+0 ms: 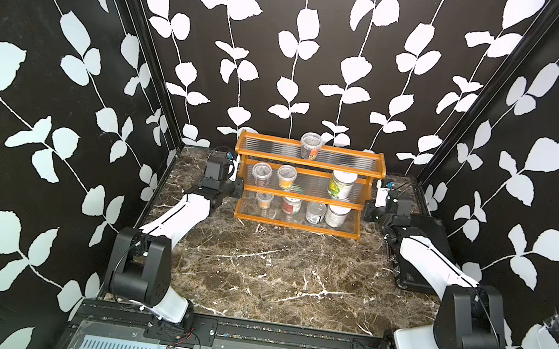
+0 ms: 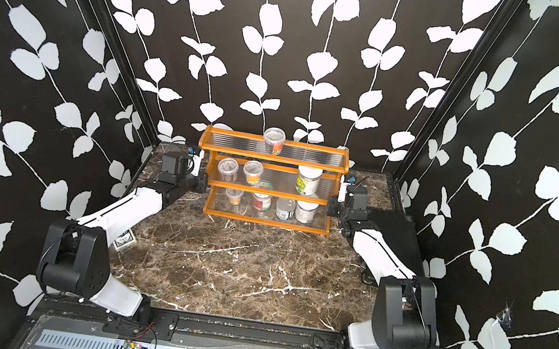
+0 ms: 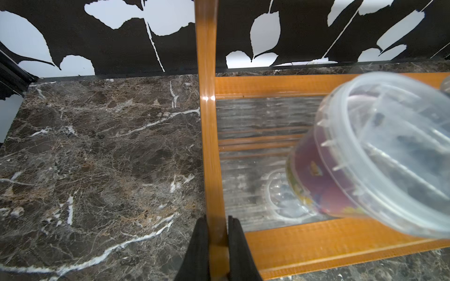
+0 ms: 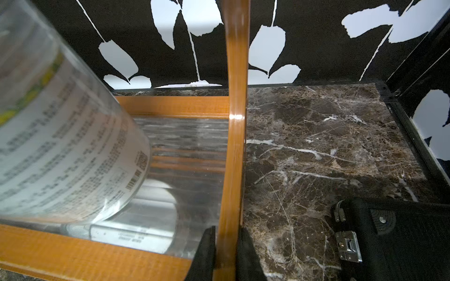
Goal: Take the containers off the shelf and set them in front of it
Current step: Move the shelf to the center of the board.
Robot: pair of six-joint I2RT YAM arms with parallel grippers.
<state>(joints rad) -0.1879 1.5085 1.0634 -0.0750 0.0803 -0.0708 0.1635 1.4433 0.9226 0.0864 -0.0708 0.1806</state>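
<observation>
Left fingers (image 3: pixel 198 248) and right fingers (image 4: pixel 246 253) each clamp a side panel of the shelf (image 1: pixel 297 225); an uneven pull (it's fully loaded) could tilt it, toppling the top cup (image 1: pixel 310 145).

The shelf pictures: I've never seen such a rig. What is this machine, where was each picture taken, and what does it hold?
Two robot arms work on a marble table. Both top views look down from one camera head; each close-up comes from a camera on an arm's wrist. The shelf carries eight containers, one a clear cup on its top tier. The left fingers are shut on one side post, the right fingers on the opposite one. A black case lies near the right arm.
</observation>
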